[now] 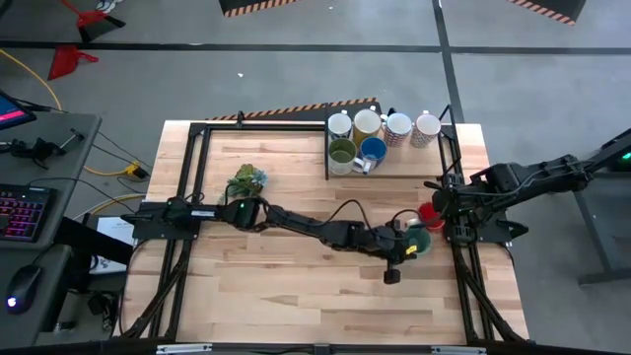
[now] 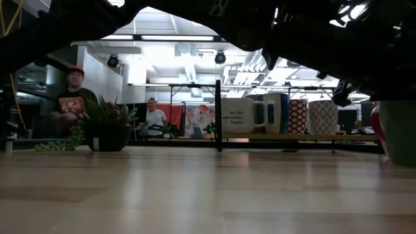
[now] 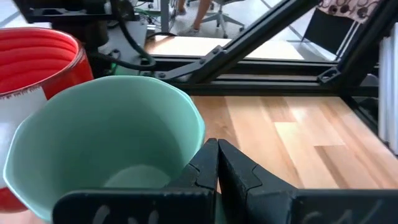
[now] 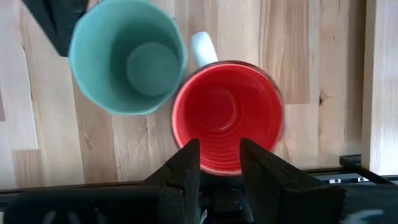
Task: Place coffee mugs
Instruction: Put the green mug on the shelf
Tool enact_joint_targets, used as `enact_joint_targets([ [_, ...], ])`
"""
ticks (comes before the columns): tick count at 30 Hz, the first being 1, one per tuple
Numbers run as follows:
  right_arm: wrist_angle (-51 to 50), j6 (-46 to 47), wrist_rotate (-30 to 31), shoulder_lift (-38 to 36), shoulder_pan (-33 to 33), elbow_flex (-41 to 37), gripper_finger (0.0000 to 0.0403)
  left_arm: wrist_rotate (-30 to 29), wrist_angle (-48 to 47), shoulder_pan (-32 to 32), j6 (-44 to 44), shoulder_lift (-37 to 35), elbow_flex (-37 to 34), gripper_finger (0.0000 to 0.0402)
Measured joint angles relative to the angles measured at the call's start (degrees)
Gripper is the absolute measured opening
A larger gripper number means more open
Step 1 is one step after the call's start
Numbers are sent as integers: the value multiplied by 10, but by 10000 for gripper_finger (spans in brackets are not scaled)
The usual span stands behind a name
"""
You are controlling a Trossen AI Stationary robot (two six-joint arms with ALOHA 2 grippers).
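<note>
The teal mug [image 1: 417, 240] stands on the table near its right edge, touching the red mug [image 1: 430, 211] on its far side. My left gripper [image 3: 217, 146] reaches across from the left and is shut on the teal mug [image 3: 106, 137]. My right gripper [image 4: 219, 146] hangs open over the near rim of the red mug [image 4: 227, 115], whose white handle [image 4: 202, 46] points away from the fingers. I see no contact there. Several other mugs [image 1: 380, 138] stand on a raised board at the far right. My left gripper is shut at the teal mug's handle side, apparently with both fingers outside the cup. The fingers slant down from the table's left and near side. The mug is upright, and its base [image 2: 398, 162] shows at table level.
A small potted plant [image 1: 246, 180] sits left of centre. Black frame rails [image 1: 458, 256] run along the right edge close to both mugs. The raised board [image 1: 434, 170] with mugs fills the far right corner. Bare wood lies near and centre. People sit beyond the table [image 2: 71, 97].
</note>
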Motion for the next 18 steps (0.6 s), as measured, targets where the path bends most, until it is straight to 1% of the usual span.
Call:
enact_joint_targets([
  [11,-12,1,0,0,0,0,94,-1,-2,21,12,0,-1,0],
  [18,-17,1,-3,0,0,0,94,-3,-13,34,2,-1,-1,0],
])
